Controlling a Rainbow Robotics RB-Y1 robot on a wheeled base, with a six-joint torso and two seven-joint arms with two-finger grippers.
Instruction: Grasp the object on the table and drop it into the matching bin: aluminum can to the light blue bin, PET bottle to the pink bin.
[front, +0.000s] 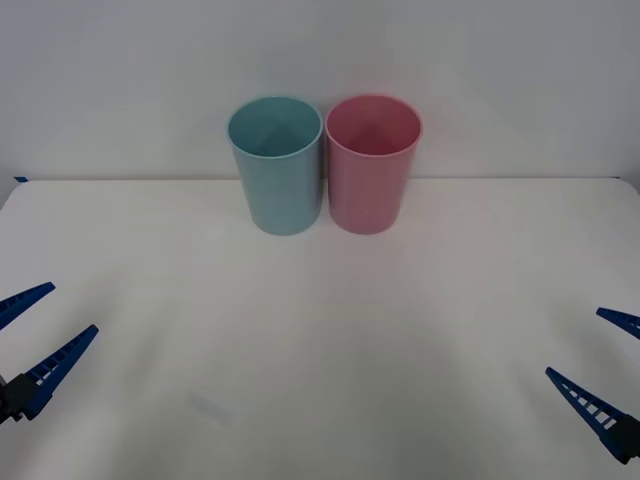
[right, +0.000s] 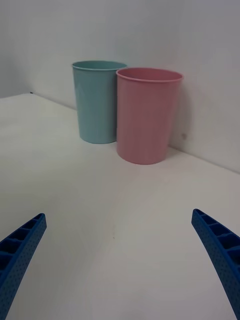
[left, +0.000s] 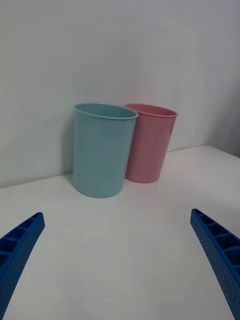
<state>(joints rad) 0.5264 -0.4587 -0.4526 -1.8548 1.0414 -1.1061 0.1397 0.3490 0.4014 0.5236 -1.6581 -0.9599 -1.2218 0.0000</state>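
From my remote seat I see a tall round pale teal-blue plastic bin (front: 275, 165) standing at the far middle of the broad white tabletop (front: 320, 330), touching or nearly touching a matching pink plastic bin (front: 372, 163) on its right. No can lies on the table; it may already be inside a bin, though I cannot see their bottoms. Such a can would be light, smooth and easily dented, best pinched around its middle. Near the table's front corners, my left gripper (front: 27, 335) and right gripper (front: 605, 358) are both spread wide, holding nothing.
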